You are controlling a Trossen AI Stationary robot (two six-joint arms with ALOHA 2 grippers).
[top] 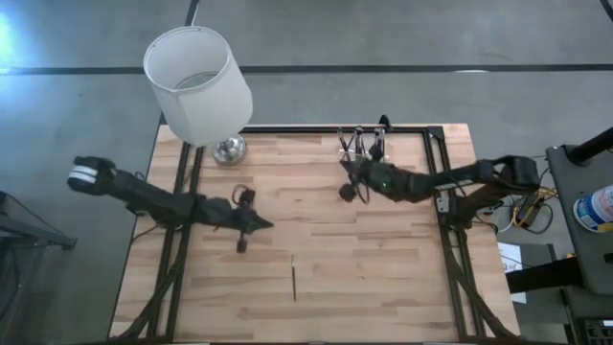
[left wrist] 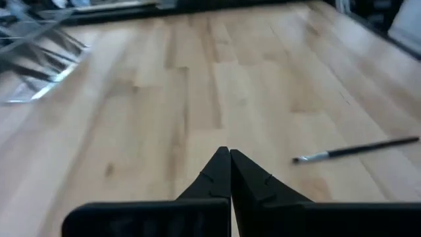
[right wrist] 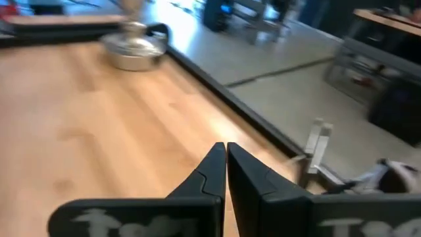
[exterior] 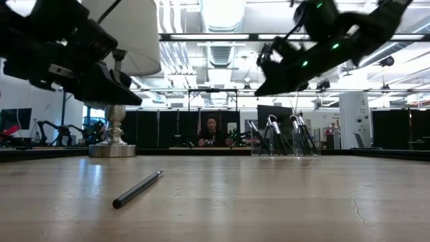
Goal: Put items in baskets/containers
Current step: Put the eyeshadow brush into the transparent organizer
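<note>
One thin dark stick with a lighter tip (top: 294, 278) lies flat on the wooden table toward its near edge; it also shows in the low view (exterior: 138, 189) and the left wrist view (left wrist: 355, 150). A small clear container (top: 362, 144) stands at the far edge with several dark sticks upright in it (exterior: 285, 140). My left gripper (top: 264, 225) hovers shut over the table's left middle, short of the lying stick (left wrist: 229, 158). My right gripper (top: 351, 169) hangs shut above the table, just on the near side of the container (right wrist: 225, 148). Neither holds anything.
A lamp with a big white shade (top: 198, 84) stands on its metal base (top: 229, 149) at the far left corner. Black frame rails (top: 436, 182) run along the table's sides and far edge. A person (exterior: 211, 131) sits beyond the table.
</note>
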